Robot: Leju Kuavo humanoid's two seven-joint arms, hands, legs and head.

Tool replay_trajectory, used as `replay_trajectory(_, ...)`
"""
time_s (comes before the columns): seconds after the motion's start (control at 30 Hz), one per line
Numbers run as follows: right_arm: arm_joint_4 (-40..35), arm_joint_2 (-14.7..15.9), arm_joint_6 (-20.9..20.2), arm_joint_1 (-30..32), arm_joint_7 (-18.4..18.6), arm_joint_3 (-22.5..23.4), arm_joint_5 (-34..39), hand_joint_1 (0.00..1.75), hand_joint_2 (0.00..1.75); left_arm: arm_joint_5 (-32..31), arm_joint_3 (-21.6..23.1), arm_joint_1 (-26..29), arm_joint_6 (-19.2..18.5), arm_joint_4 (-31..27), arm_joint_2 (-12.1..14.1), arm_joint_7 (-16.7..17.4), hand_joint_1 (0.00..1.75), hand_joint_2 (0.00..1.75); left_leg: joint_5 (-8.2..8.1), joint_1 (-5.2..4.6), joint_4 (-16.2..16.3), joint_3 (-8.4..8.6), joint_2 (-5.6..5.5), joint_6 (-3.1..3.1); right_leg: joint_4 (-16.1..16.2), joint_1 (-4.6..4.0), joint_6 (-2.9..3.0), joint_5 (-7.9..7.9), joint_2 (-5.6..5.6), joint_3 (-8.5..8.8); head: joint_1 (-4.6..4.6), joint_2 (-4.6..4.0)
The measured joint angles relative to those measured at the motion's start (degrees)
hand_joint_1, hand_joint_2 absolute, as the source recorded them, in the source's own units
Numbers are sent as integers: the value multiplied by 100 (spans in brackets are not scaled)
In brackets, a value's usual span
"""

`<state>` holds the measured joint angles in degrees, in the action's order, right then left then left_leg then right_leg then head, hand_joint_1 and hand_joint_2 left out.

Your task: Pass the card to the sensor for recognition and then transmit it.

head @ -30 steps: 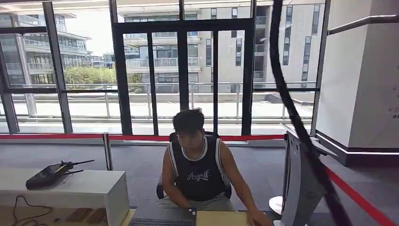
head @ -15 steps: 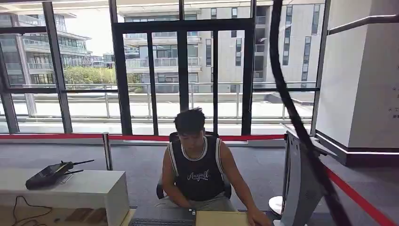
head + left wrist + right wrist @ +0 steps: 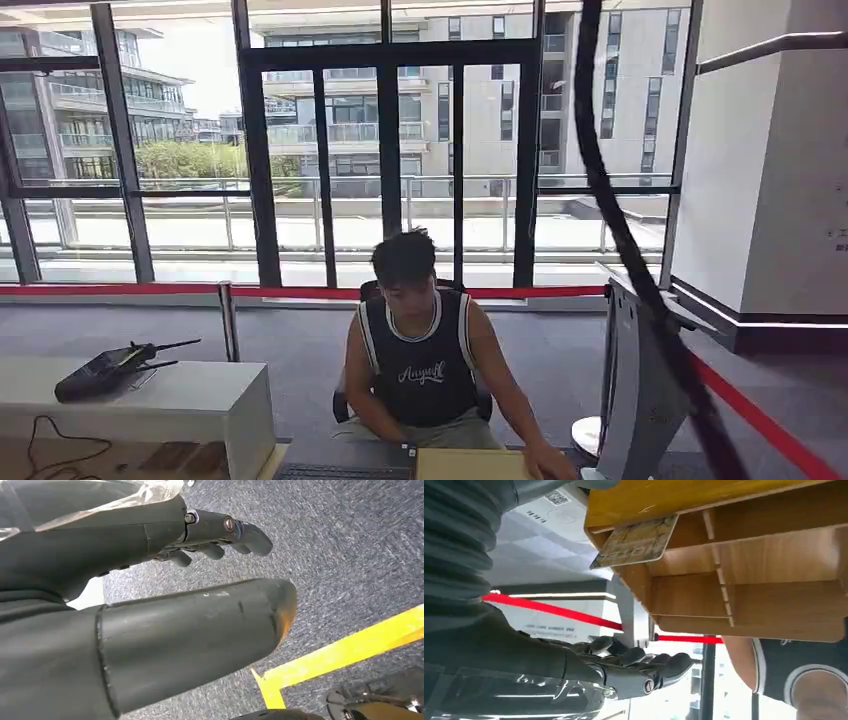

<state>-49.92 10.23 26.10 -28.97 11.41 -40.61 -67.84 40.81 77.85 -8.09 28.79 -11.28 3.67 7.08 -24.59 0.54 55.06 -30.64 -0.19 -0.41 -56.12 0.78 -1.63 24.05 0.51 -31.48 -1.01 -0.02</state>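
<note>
Well, hardly anything changed over last second: person (image 3: 420,350) still seated at desk. Left hand (image 3: 200,535) hangs over carpet, fingers loosely apart, empty. Right hand (image 3: 624,667) open, empty beside wooden rack (image 3: 744,580); card (image 3: 636,542) sticks from its slot. Pickup not yet begun.

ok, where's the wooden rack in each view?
Head view: wooden rack at the bottom edge, centre, before the seated person.
Right wrist view: seen from above, beyond the right hand, a card poking from it.
Left wrist view: faces carpet and a yellow stripe.
Shared landmark: red barrier tape, head and right wrist.
</note>
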Motion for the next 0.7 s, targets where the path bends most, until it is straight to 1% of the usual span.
replay_trajectory(0.27,350,-20,2,-107,9,4,15,0,175,-20,0,-2,0,0,-2,-13,0,0,0,1,0,-1,0,0,0,0,0,0,0,0,0,0)
replay_trajectory(0.7,818,-142,118,-292,-133,4,184,0,175,-52,0,-1,2,-2,-2,20,0,0,0,0,0,-1,0,0,0,0,0,0,0,0,0,0)
